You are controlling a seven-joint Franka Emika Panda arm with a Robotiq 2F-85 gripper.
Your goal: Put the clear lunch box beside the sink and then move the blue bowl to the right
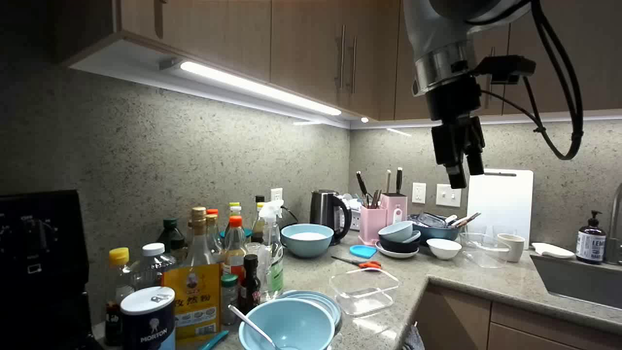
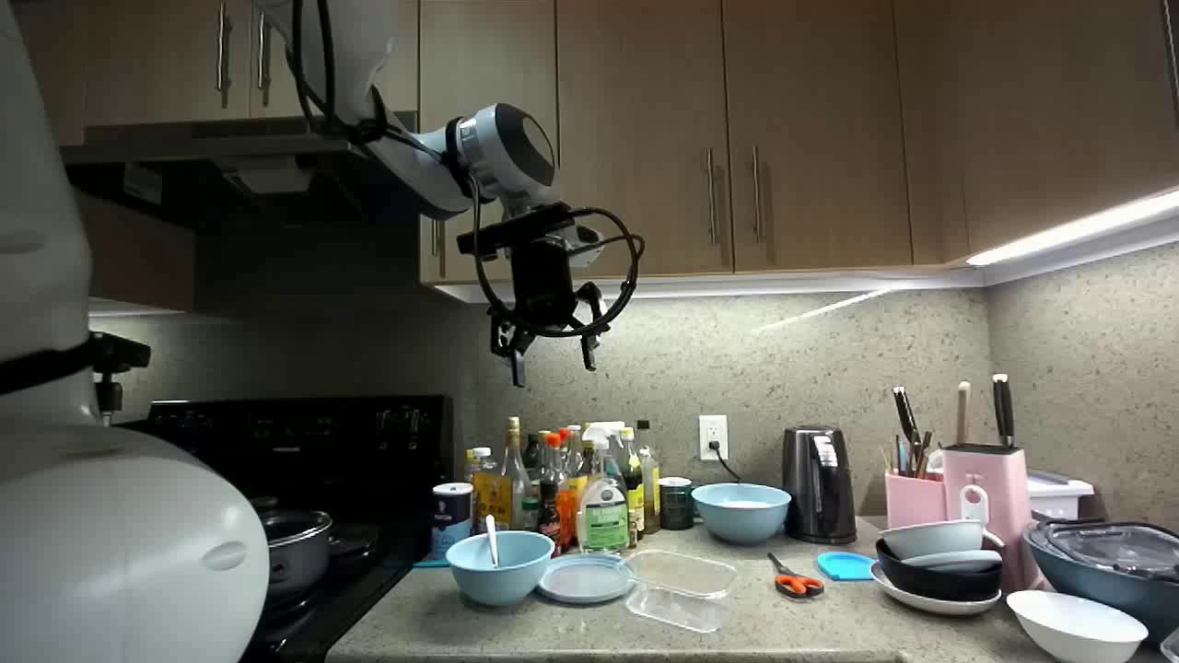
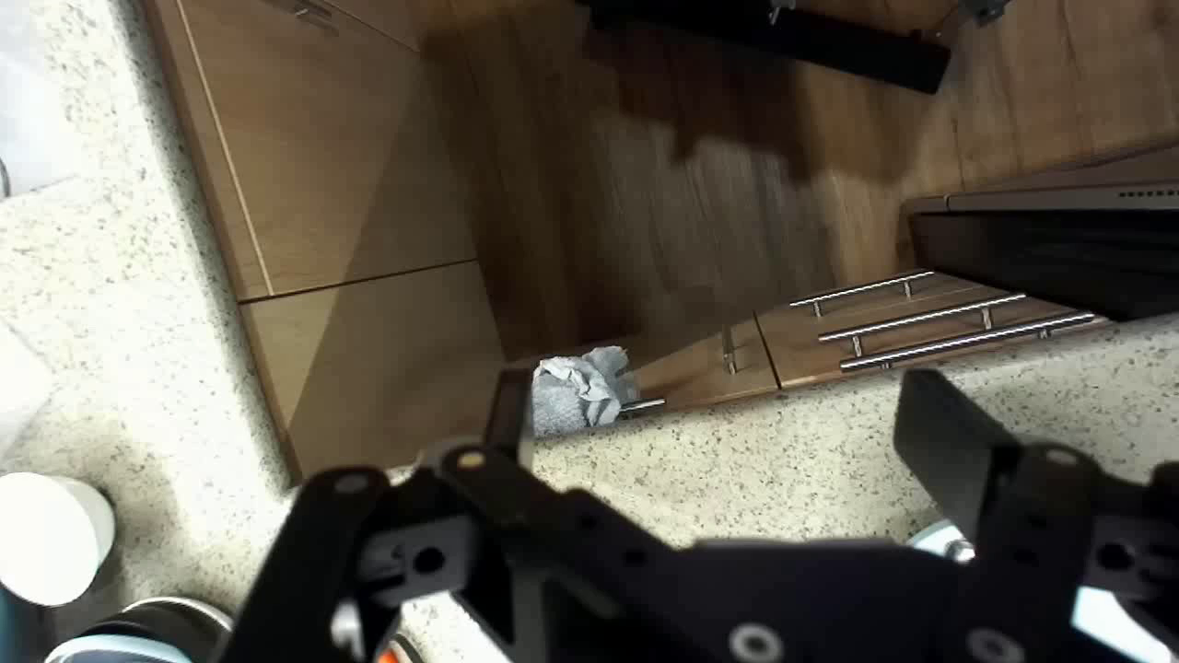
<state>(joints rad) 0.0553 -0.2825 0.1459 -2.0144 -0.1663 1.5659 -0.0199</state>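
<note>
With my claw [image 2: 554, 373] spread and nothing in it, I should come down squarely over the clear lunch box [image 1: 365, 293], which I take to be the one beside the flat blue dish [image 2: 587, 580] on the worktop [image 2: 553, 631], and pinch one wall gently.

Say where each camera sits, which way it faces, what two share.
An exterior view by the stove looks along the counter; arm and gripper show.
An exterior view, in front of the counter, faces the bottles; robot body, arm, gripper show.
Wrist view, on the arm, looks down at floor and counter; open fingers show.
Both exterior views share bottles, kettle and scissors.
</note>
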